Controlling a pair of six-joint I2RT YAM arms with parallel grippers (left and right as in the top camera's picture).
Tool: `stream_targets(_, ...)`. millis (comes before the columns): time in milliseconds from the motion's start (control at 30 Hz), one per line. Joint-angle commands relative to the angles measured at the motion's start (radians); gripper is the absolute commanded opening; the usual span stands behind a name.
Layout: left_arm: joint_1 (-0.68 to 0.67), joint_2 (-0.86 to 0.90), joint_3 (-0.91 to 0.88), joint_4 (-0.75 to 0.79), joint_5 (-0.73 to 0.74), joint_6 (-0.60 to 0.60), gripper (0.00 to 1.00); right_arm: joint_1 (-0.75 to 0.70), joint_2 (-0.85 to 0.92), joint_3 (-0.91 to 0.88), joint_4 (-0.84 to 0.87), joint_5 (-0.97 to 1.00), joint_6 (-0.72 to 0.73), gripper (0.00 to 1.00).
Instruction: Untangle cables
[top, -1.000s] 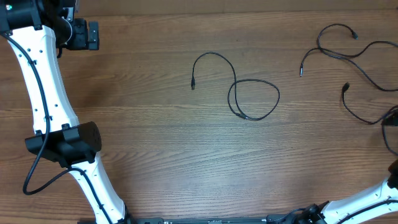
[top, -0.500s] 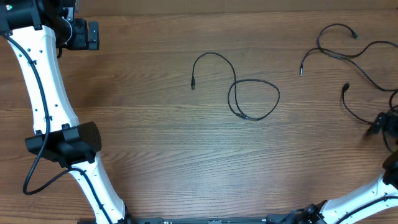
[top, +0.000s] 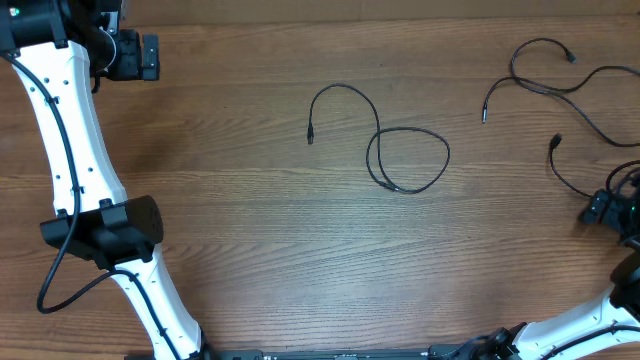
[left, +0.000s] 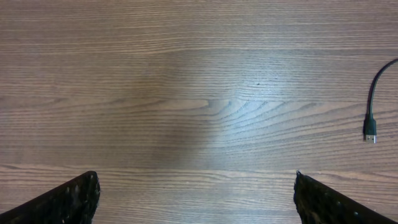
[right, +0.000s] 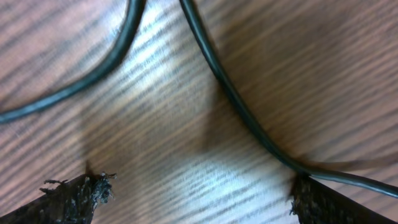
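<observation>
Several thin black cables lie on the wooden table. One cable (top: 408, 160) forms a loop at the centre, with its plug (top: 310, 136) to the left. More cables (top: 560, 90) lie in loose curves at the far right. My right gripper (top: 596, 209) sits low over a strand near the right edge. In the right wrist view it is open (right: 199, 186), two strands (right: 239, 102) cross the wood ahead of it, and one strand runs against the right fingertip (right: 311, 196). My left gripper (top: 146, 57) stands at the top left, open (left: 196, 186) over bare wood, with a cable plug (left: 370, 133) far to its right.
The left arm's white links (top: 75, 150) and black joint (top: 105, 232) run down the table's left side. The right arm's link (top: 580, 325) enters at the bottom right. Bare wood lies between the centre loop and the right-hand cables.
My right gripper has come into the overhead view from the right edge, moving left and slightly down over the strand there. The left arm and the centre cable have not moved.
</observation>
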Motion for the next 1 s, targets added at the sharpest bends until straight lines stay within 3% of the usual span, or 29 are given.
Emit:
stream_targets(0, -0.006, 0.015, 0.004, 0.0, 0.007, -0.006, 1.0, -0.003, 0.071, -0.05, 0.057, 0.052, -0.006, 1.0)
stream_targets(633, -0.006, 0.015, 0.004, 0.0, 0.007, -0.006, 1.0, -0.001, 0.103, -0.049, 0.508, -0.01, -0.006, 1.0)
stream_targets(967, -0.006, 0.015, 0.004, 0.0, 0.007, -0.006, 1.0, 0.0, 0.1, 0.053, 0.42, -0.254, -0.006, 1.0)
